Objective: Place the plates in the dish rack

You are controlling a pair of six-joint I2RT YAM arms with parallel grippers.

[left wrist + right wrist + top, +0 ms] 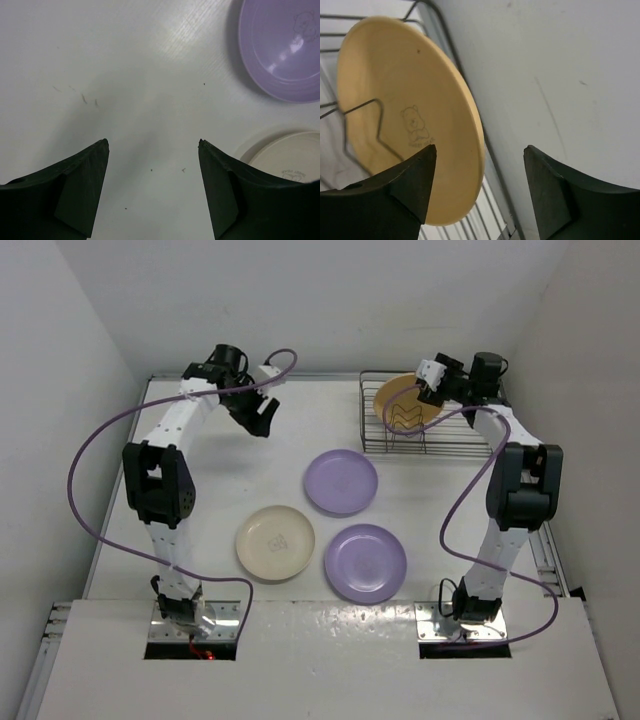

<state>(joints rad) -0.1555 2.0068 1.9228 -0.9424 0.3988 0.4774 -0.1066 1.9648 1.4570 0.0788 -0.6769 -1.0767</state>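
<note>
Right gripper [480,150], jaws apart, hovers beside the yellow plate [395,90] standing free in the dish rack [470,445] at two o'clock. The left gripper [152,142], likewise spread, holds nothing. The cream plate [275,542] and two purple plates [341,481] lie flat at center, so the next move likely calls for pinching a rim.

White table [300,430] w/ faint scuffs [84,98]; white walls [330,300] around.

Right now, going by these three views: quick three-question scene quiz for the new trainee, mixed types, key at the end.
1. True or false: the yellow plate stands on edge in the dish rack.
2. How many plates lie flat on the table?
3. In the top view, which plate sits furthest left? A: cream plate. B: a lavender one. C: the yellow one.

Key: 1 true; 2 three; 3 A.
</note>
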